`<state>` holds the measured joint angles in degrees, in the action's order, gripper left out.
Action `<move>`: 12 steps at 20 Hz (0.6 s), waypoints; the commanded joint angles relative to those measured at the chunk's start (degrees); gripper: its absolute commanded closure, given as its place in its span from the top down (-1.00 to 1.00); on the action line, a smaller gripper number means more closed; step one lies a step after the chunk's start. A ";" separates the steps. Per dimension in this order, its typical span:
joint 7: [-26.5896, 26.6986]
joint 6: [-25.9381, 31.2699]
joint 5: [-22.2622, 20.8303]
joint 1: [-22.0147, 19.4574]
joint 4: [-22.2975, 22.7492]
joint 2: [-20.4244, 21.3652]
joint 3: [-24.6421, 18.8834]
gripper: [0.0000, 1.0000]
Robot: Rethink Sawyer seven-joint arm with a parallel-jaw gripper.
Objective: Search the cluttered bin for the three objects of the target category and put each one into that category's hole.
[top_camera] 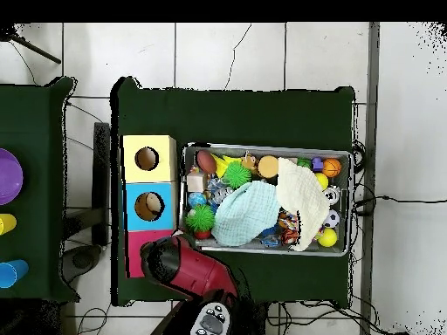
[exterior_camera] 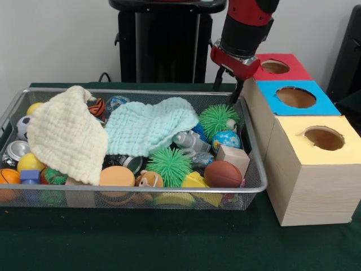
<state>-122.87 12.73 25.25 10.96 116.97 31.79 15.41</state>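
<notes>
Front view shows the bin (exterior_camera: 11, 116) full: spiky balls (exterior_camera: 169, 165), a football (exterior_camera: 223, 174), a block (exterior_camera: 233, 157), and two cloths (exterior_camera: 67, 135) covering much of it. Which category you want, I cannot tell. The boxes (exterior_camera: 307, 169) with holes (exterior_camera: 323, 138) stand just beside the bin. The gripper (exterior_camera: 237, 70) hangs over the bin's far corner by the red box (exterior_camera: 290, 72); its fingers are open. Lift the cloths first, then pick from above.

Wire-mesh metal bin (exterior_camera: 255, 169); crinkled cloth towels (exterior_camera: 65, 132); matt wood-grain boxes (exterior_camera: 313, 189).
</notes>
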 commanded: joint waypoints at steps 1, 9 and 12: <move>-7.43 3.46 -0.07 -1.90 -3.86 -2.37 -4.79 1.00; -4.44 3.44 -2.10 -1.47 -11.27 -7.33 -1.06 1.00; -3.76 6.42 -2.85 -1.50 -13.45 -7.50 0.08 1.00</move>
<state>-122.87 12.74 24.68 10.75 113.66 28.71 16.14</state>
